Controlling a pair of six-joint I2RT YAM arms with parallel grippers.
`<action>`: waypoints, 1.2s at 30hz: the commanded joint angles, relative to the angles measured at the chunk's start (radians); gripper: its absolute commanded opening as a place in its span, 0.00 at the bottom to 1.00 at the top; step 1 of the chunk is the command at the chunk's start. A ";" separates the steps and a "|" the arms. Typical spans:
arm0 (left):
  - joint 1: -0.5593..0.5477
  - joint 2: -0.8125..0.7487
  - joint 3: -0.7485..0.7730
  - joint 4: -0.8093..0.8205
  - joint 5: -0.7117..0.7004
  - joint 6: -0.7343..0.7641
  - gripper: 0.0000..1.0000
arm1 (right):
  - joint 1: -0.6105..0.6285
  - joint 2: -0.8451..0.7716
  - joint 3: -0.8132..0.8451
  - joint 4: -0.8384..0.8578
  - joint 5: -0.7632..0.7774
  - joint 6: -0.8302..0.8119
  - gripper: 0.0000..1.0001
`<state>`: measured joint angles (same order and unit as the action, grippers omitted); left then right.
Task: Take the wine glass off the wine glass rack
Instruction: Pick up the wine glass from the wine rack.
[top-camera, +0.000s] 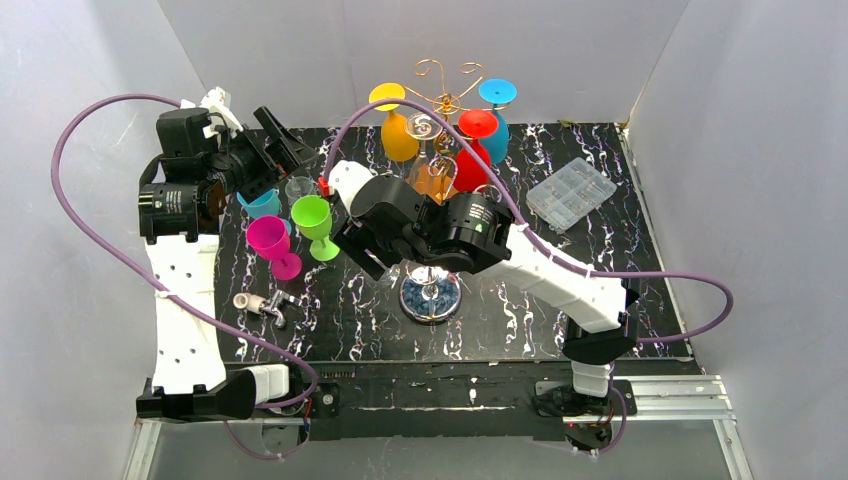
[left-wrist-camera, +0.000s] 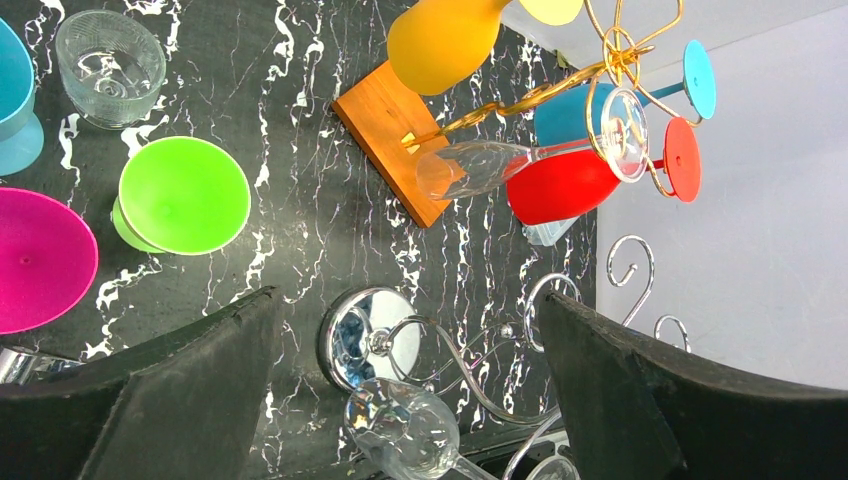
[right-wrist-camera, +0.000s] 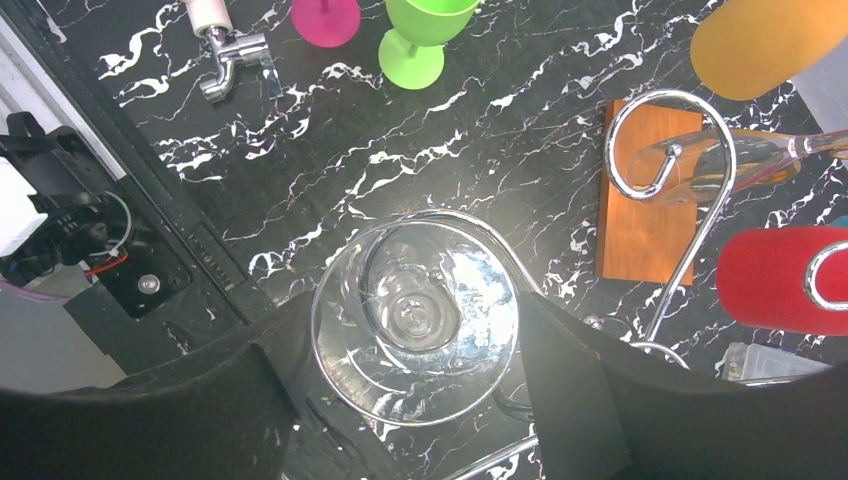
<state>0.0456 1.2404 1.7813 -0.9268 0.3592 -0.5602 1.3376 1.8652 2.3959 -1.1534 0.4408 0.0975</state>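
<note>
Hanging from a curled arm of the wine glass rack, the clear wine glass is not yet off. The right gripper brackets its bowl, jaws wide, with a finger close at each side; whether they press the glass yet I cannot tell. What remains, I judge, is to clamp, slide the glass out along the arm and carry it clear. The left gripper hangs wide and empty, well off to the left.

The flat tabletop is showing black with white marble veining. The curly wire wine glass rack is gleaming silver. A lime-green plastic goblet and a magenta plastic goblet are glowing vividly.
</note>
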 joint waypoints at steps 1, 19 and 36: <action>-0.003 -0.001 -0.001 0.001 0.005 0.014 0.98 | 0.006 0.002 0.053 0.012 0.022 -0.010 0.66; -0.003 0.002 0.008 -0.003 0.000 0.014 0.98 | 0.006 -0.036 0.073 0.078 0.019 -0.010 0.52; -0.003 0.013 0.029 -0.004 0.006 0.014 0.98 | 0.006 -0.052 0.046 0.172 0.043 -0.020 0.49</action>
<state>0.0456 1.2541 1.7813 -0.9268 0.3565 -0.5602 1.3376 1.8641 2.4199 -1.0801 0.4408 0.0963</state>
